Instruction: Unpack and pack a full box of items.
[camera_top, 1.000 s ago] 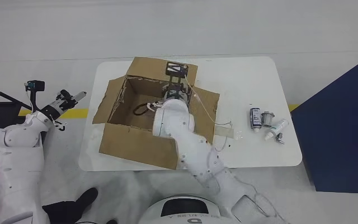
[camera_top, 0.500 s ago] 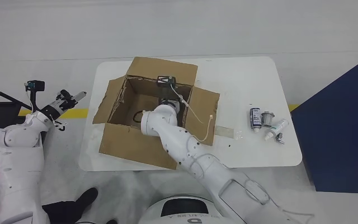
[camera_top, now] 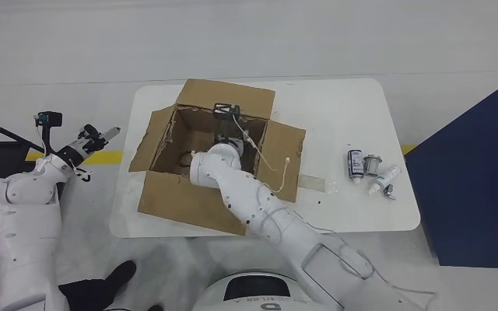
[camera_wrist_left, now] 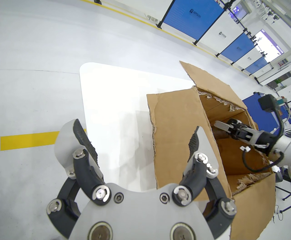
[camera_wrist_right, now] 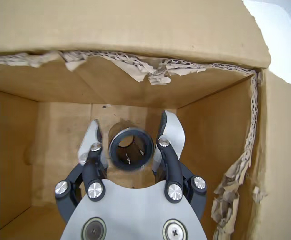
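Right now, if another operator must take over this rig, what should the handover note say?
Right gripper: open, down inside the cardboard box, straddling a dark ring-shaped item, not closed on it.
Left gripper: open and empty, held off to the side of the table, facing the box.
Done: small containers and a clear flat packet lie on the table outside the box.
Left: finish letting go of the ring item, leave it in the box, then withdraw the right arm.

A robotics lab hall — blue partition panels (camera_wrist_left: 193, 19), yellow floor line (camera_wrist_left: 27, 139).
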